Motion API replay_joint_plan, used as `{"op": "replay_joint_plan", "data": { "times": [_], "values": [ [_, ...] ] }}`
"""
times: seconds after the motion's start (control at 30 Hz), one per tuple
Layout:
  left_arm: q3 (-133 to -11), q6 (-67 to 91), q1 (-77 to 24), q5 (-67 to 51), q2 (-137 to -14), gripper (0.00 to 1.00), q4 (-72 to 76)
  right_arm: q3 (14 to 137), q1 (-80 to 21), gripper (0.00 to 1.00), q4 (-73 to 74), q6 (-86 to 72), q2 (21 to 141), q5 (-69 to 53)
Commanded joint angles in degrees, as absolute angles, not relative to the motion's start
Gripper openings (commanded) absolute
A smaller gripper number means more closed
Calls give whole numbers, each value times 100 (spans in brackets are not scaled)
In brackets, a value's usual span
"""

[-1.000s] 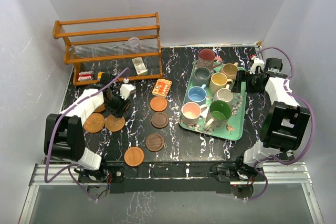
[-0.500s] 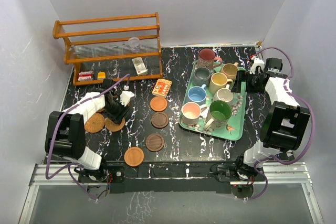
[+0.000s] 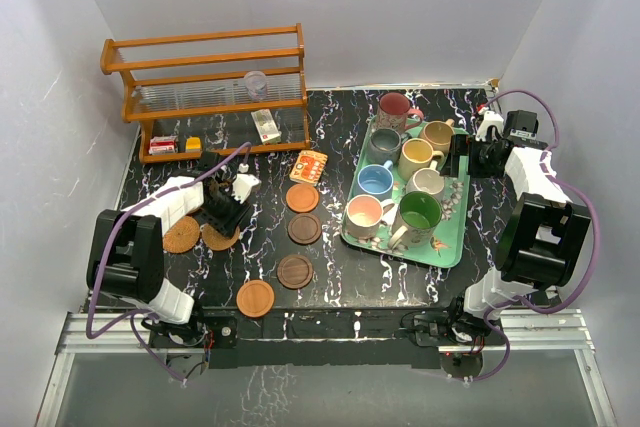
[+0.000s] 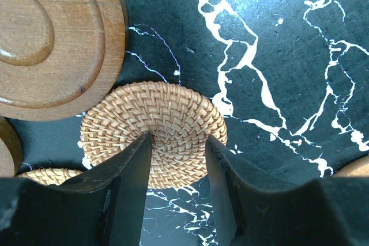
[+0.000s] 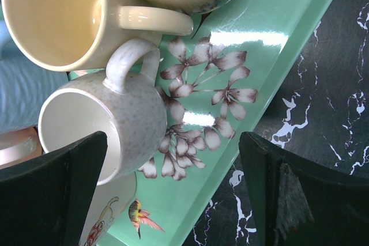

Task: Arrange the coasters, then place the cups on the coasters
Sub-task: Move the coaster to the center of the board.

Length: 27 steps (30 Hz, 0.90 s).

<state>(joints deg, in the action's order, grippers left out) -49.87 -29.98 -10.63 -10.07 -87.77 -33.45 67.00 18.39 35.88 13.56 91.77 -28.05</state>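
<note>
A woven round coaster (image 4: 153,125) lies flat on the black marble table, and the tips of my left gripper (image 4: 177,142) rest on top of it. The jaws stand partly open, and the weave shows through the gap. A ringed wooden coaster (image 4: 52,38) lies just beside it. In the top view my left gripper (image 3: 222,219) is over the two left coasters (image 3: 181,234); several more coasters (image 3: 302,197) lie mid-table. The cups (image 3: 418,212) stand on a green tray (image 3: 448,247). My right gripper (image 5: 173,194) is wide open over the tray's right rim (image 5: 271,38), beside an off-white speckled cup (image 5: 109,119).
A wooden rack (image 3: 205,77) with a clear plastic cup (image 3: 256,83) stands at the back left. A small orange patterned card (image 3: 309,167) lies between the rack and the tray. White walls close in three sides.
My left arm has shifted slightly over the two left coasters, and the woven one under it has moved a little. The right arm has not moved.
</note>
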Motion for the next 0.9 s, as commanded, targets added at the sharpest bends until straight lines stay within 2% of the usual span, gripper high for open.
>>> {"op": "replay_joint_plan", "data": {
  "times": [0.0, 0.4, 0.7, 0.87],
  "values": [
    [-4968, -2859, -1157, -1549, -8938, 40, -3312, 6906, 1846, 98, 3437, 1424, 9080, -2840],
    [-5210, -3189, -1155, -1399, -8576, 44, -3582, 6908, 1846, 98, 3450, 1424, 9090, -2850],
    [-6025, -3495, -1228, -2364, -8088, 53, -4042, 6912, 1846, 98, 3441, 1424, 9067, -2843],
    [-6085, -3323, -1770, -2622, -8126, 58, -3618, 6917, 1846, 98, 3432, 1421, 9009, -2859]
  ]
}}
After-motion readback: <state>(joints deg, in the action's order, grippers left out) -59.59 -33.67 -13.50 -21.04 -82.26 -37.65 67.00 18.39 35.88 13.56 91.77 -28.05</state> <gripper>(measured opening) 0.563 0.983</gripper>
